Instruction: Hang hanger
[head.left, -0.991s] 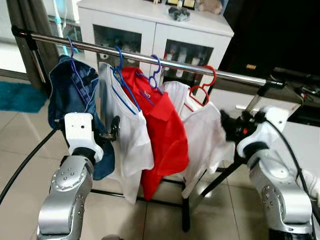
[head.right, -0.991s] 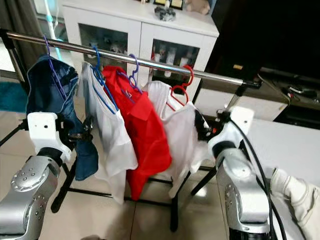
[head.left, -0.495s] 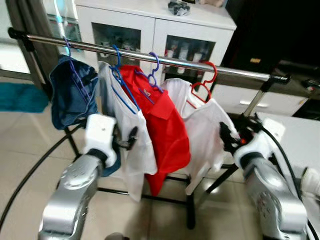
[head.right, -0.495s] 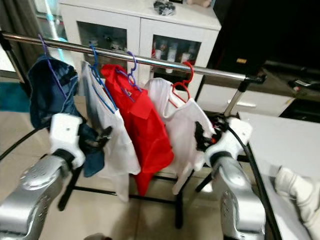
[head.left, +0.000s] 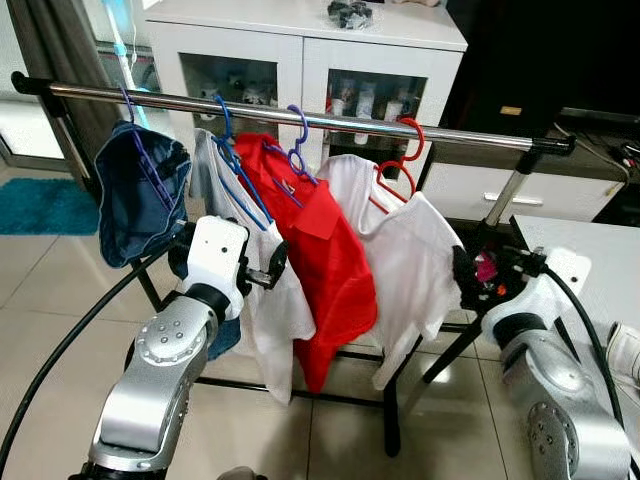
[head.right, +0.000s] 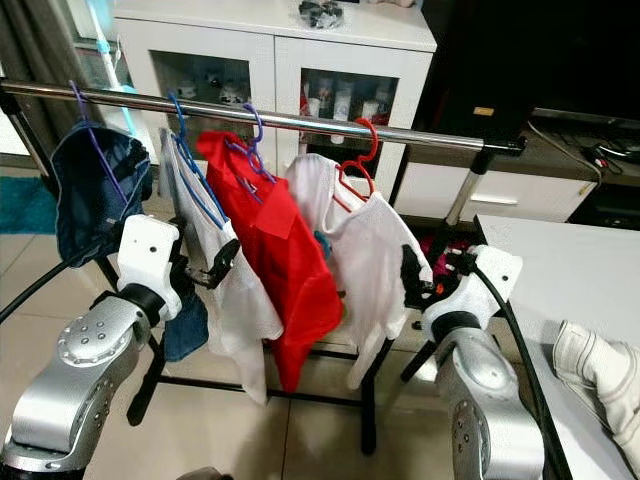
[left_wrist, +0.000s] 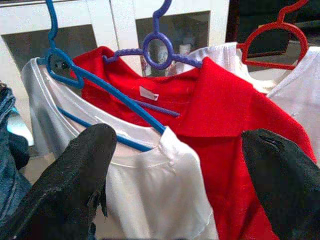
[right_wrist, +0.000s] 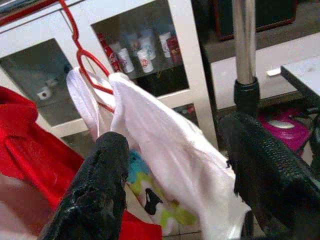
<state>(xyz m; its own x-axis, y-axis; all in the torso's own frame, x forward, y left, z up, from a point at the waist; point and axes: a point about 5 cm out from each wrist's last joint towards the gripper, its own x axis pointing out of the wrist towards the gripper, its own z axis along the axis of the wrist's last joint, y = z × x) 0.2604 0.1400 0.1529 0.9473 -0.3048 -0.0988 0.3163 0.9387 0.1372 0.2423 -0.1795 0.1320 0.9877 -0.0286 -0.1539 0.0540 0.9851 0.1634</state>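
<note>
A chrome clothes rail (head.left: 300, 116) on a black stand spans the scene from left to right, in front of a white glass-door cabinet (head.left: 300, 60). From left to right it carries a dark blue denim garment (head.left: 135, 195) on a thin purple hanger (head.left: 140, 150), a white T-shirt (head.left: 265, 300) on a blue plastic hanger (head.left: 235, 170), a red polo shirt (head.left: 330, 265) on a purple plastic hanger (head.left: 297, 140), and a second white shirt (head.left: 415, 270) on a red plastic hanger (head.left: 405, 160); all four hooks sit over the rail. The left gripper (head.left: 262, 272) is raised near the first white T-shirt, its two black fingers (left_wrist: 75, 190) spread wide and holding nothing, with the blue hanger's arm seen between them in the left wrist view. The right gripper (head.left: 468, 282) stands just right of the second white shirt's hem, its fingers (right_wrist: 95, 185) likewise wide apart and empty. A white table (head.left: 600, 250) lies at the far right, bearing a crumpled white cloth (head.right: 595, 370).
</note>
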